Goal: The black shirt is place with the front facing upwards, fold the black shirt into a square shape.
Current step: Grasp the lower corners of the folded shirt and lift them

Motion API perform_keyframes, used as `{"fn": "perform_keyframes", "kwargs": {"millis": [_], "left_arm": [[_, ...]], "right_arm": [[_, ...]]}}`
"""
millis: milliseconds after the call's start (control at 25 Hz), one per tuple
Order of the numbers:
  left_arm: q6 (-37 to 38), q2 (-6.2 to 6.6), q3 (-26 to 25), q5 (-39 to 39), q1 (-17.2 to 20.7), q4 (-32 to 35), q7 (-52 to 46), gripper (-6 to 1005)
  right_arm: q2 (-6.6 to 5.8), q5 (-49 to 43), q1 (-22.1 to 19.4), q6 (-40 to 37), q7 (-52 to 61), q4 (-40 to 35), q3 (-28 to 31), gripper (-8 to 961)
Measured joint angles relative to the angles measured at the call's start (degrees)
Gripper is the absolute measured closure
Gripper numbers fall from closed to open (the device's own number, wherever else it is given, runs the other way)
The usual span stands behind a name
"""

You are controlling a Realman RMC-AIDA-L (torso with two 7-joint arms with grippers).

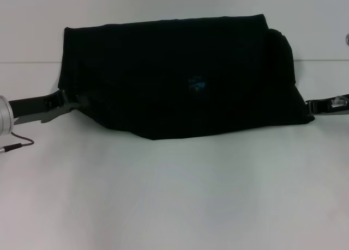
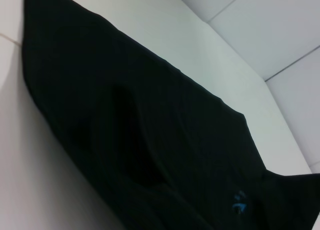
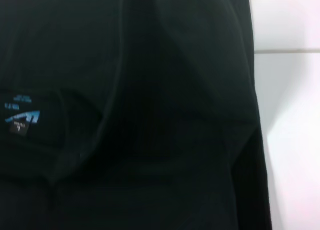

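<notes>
The black shirt (image 1: 174, 75) lies across the white table as a wide folded band. Its small blue neck label (image 1: 197, 85) faces up, and the blue lettering shows in the right wrist view. My left gripper (image 1: 75, 103) is at the shirt's left edge, low over the table, shut on the cloth corner drawn out toward it. My right gripper (image 1: 312, 106) is at the shirt's right edge, shut on the cloth there. The left wrist view shows the shirt (image 2: 150, 140) and label (image 2: 239, 202) close up. The right wrist view shows folds of the shirt (image 3: 150, 115) and the label (image 3: 21, 117). Neither wrist view shows fingers.
The white table (image 1: 174, 195) spreads in front of the shirt. A thin cable (image 1: 16, 145) hangs by my left arm at the left edge. A seam line (image 1: 27, 62) in the table runs behind the shirt.
</notes>
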Motion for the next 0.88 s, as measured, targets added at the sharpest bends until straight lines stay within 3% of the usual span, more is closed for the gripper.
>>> {"fn": "perform_keyframes", "kwargs": {"millis": [200,360,480,880], "left_arm": [[5.28,1.15,0.17,0.45,0.45,0.86,1.21,1000],[12.1,2.99,0.37,1.25,1.34,1.98,1.84,1000],[16.49,4.13,0.28,3.84,1.68,2.38,1.58,1000],[34.46,4.59,-0.11,8.75,6.24,8.31,1.47,999]], "right_arm": [[0.52,0.6,-2.5,-7.07,-0.63,-6.32,2.16,941],[1.2,3.62,-6.99,-16.74,-1.51,-15.15,2.58,941],[0.96,5.06,-9.47,-23.89,-2.01,-18.65,2.99,941],[-0.42,5.02,-16.34,-44.93,-2.91,-23.64,5.53,941]]}}
